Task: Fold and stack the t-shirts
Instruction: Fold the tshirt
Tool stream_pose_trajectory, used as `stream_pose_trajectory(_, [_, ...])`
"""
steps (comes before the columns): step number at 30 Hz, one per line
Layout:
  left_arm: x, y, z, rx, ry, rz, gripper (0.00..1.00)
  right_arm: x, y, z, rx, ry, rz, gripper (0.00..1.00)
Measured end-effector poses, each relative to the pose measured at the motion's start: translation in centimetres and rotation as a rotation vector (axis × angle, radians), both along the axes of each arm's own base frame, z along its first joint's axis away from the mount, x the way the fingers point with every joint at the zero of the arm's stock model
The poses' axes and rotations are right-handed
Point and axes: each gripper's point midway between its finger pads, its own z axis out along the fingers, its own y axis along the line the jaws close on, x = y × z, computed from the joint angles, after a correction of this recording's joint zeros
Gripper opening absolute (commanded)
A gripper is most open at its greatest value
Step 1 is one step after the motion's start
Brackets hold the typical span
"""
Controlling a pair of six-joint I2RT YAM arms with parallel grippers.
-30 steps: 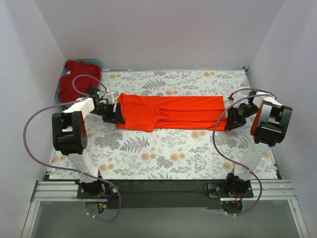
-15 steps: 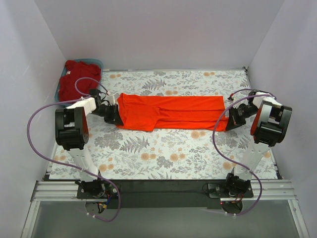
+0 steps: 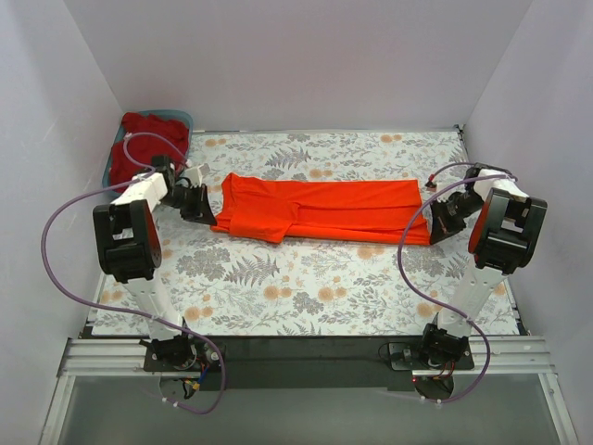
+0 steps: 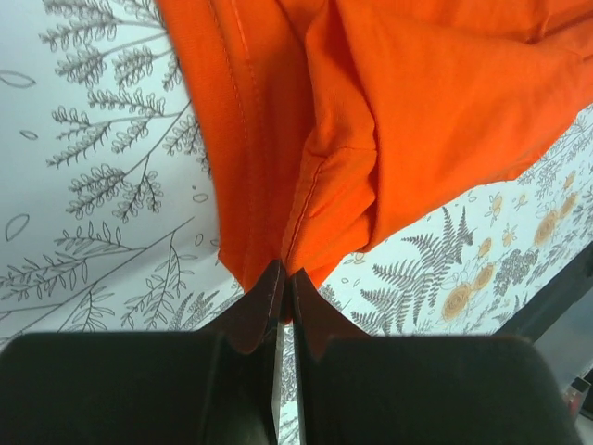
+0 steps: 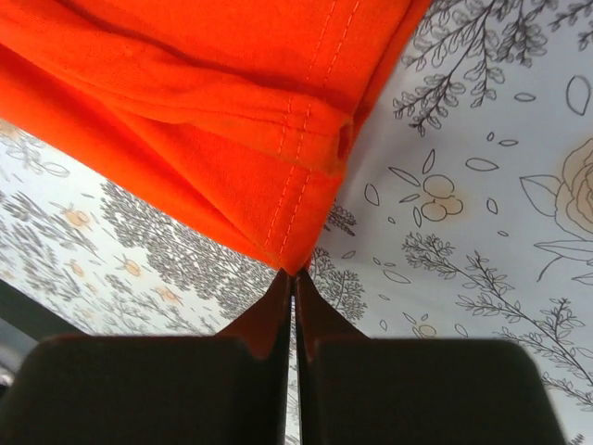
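The orange-red t-shirt (image 3: 320, 206) lies long axis left-to-right, with the left gripper (image 4: 283, 278) and right gripper (image 5: 294, 275) clamped tight on its ends.

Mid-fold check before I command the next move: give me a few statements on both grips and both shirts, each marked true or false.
1. The left gripper is shut on a corner of the orange t-shirt. True.
2. The right gripper hangs open, clear of the cloth. False: it is shut on a corner at the shirt's other end.
3. The orange t-shirt lies as a long strip across the table. True.
4. The crimson t-shirt lies folded on the table. False: it sits bunched in the blue bin at the back left.
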Motion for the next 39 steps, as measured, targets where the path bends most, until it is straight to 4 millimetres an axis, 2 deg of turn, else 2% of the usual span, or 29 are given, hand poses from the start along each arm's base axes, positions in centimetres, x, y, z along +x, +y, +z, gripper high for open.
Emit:
stream_pose_trajectory(5, [-1.5, 0.1, -0.7, 0.009, 0.041, -0.017, 0.0, -1.6, -0.3, -0.9, -0.029, 0.037, 0.058, 0.01])
stream_pose_trajectory(9, [-3.7, 0.1, -2.2, 0.021, 0.097, -0.025, 0.0, -2.8, -0.1, -1.4, -0.026, 0.068, 0.073, 0.01])
stream_pose_trajectory(10, [-4.2, 0.2, -2.6, 0.025, 0.112, -0.026, 0.0, -2.9, -0.1, -1.3, -0.026, 0.066, 0.077, 0.1])
stream_pose_trajectory(11, [-4.7, 0.2, -2.9, 0.029, 0.126, -0.026, 0.14, -3.1, 0.0, -1.3, -0.025, 0.067, 0.08, 0.21])
stream_pose_trajectory(12, [-5.0, 0.2, -3.2, 0.033, 0.135, -0.029, 0.21, -3.2, 0.0, -1.3, -0.025, 0.068, 0.081, 0.38])
stream_pose_trajectory(13, [-5.3, 0.3, -3.4, 0.036, 0.143, -0.03, 0.27, -3.4, 0.3, -1.1, -0.018, 0.072, 0.082, 0.44])
stream_pose_trajectory(14, [-5.5, 0.3, -3.4, 0.036, 0.146, -0.033, 0.37, -3.6, 0.4, -0.8, -0.014, 0.073, 0.088, 0.48])
stream_pose_trajectory(16, [-5.5, 0.2, -2.9, 0.025, 0.13, -0.036, 0.43, -3.7, 0.3, -0.5, -0.025, 0.062, 0.096, 0.52])
stream_pose_trajectory(18, [-5.2, 0.2, -1.6, 0.017, 0.086, -0.041, 0.45, -3.6, 0.2, 0.0, -0.033, 0.048, 0.097, 0.55])
stream_pose_trajectory(24, [-5.1, -0.3, 3.9, 0.006, -0.097, -0.099, 0.46, -2.5, 0.1, 3.0, -0.048, -0.032, 0.094, 0.54])
stream_pose_trajectory(27, [-6.3, -1.2, 4.9, 0.006, -0.134, -0.141, 0.47, -1.6, 0.3, 4.8, -0.046, -0.089, 0.091, 0.52])
stream_pose_trajectory(32, [-9.2, -3.2, 2.1, -0.017, -0.024, -0.181, 0.47, -1.0, 1.5, 5.3, -0.015, -0.107, 0.098, 0.5])
stream_pose_trajectory(39, [-8.3, -4.5, -1.2, -0.027, 0.064, -0.163, 0.48, -0.8, 3.2, 4.3, 0.034, -0.062, 0.107, 0.49])
